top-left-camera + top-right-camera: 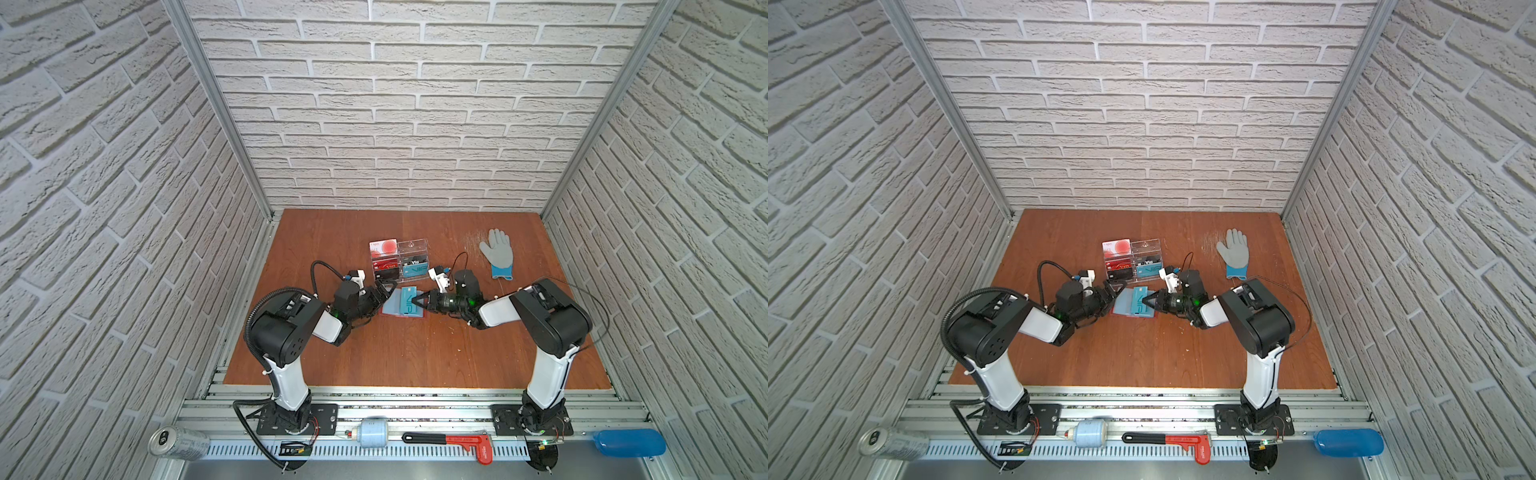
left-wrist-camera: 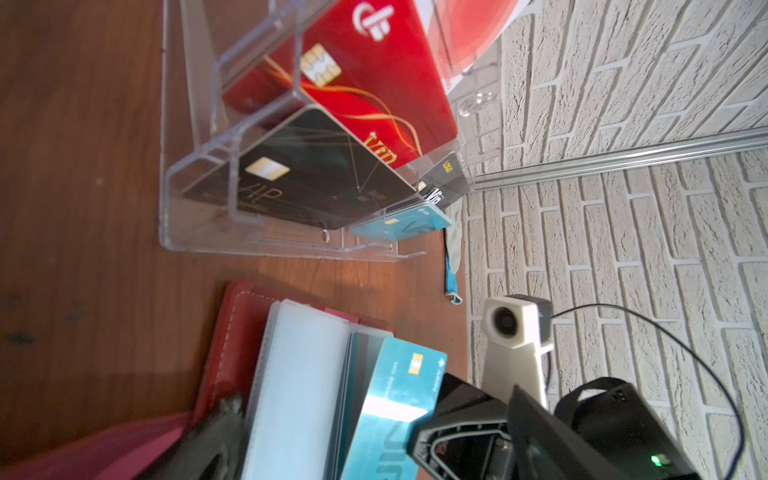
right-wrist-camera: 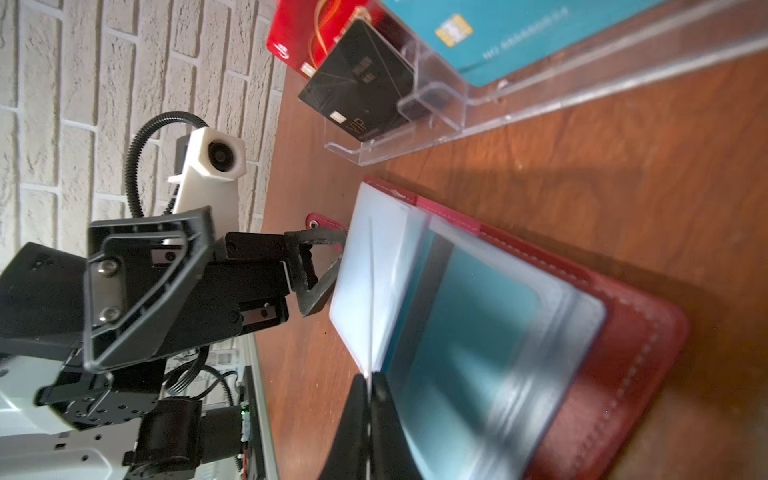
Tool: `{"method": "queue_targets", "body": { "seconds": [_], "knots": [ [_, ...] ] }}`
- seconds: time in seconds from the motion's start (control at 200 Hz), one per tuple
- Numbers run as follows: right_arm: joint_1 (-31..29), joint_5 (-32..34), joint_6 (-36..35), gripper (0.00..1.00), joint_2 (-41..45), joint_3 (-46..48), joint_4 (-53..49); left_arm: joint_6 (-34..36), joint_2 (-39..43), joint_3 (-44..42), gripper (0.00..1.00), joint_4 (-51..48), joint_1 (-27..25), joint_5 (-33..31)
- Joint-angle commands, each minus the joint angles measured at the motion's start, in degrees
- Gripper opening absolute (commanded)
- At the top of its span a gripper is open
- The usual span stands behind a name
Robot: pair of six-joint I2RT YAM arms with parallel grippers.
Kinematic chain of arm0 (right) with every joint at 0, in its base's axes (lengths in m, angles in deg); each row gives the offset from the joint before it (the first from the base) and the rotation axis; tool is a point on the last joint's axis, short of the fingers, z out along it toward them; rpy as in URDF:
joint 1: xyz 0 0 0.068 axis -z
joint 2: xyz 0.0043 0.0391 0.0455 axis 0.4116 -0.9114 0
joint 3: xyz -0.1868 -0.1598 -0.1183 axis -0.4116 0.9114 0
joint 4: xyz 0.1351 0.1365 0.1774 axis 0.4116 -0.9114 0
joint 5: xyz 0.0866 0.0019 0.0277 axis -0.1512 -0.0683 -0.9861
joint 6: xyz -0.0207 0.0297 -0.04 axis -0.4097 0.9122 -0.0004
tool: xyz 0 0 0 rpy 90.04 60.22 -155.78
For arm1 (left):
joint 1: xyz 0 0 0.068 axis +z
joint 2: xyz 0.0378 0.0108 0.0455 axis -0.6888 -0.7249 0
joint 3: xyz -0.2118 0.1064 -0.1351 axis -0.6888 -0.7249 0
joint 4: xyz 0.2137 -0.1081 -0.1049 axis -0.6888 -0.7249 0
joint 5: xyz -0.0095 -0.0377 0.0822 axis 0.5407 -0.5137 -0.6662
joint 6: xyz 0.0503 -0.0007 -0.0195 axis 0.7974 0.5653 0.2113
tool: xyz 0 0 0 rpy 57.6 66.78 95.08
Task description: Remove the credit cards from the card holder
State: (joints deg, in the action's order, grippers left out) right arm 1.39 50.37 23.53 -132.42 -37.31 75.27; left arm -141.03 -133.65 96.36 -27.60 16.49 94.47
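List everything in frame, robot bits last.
card holder: one, red, pale blue sleeves; open, table centre
credit cards: at least two, teal; one pinched by right gripper, another in a sleeve
card stand: one, clear; behind holder
printed cards: five visible, red, black, white, teal; in stand
glove: one, grey, blue cuff; table, back right
table: one, brown wood
can: one, silver; front rail, left
cylinder: one, pale blue; front rail
tool: one, red and black; front rail
blue object: one; front rail, right
left gripper: black, open, at holder's edge
right gripper: black, shut on a teal card

The wooden table (image 1: 395, 357) carries the open card holder (image 1: 390, 306), a clear stand (image 1: 409, 251) and a glove (image 1: 497, 251).
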Motion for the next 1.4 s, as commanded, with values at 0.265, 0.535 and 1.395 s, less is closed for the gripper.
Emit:
{"method": "queue_targets", "body": {
  "seconds": [0.265,0.535,1.395],
  "knots": [
    [0.24,18.75,-29.0,0.06,15.67,-18.36,-56.25,5.92,6.96,1.68,0.98,-19.23,0.27,0.18],
    [0.33,31.11,-47.21,0.06,12.57,-38.15,-78.83,15.45,16.8,5.12,0.98,-36.03,-0.09,-4.26],
    [-4.33,36.98,-101.94,0.06,-24.01,-85.79,-100.33,21.6,28.29,3.59,0.98,-43.47,-4.0,-13.68]
  ]
}}
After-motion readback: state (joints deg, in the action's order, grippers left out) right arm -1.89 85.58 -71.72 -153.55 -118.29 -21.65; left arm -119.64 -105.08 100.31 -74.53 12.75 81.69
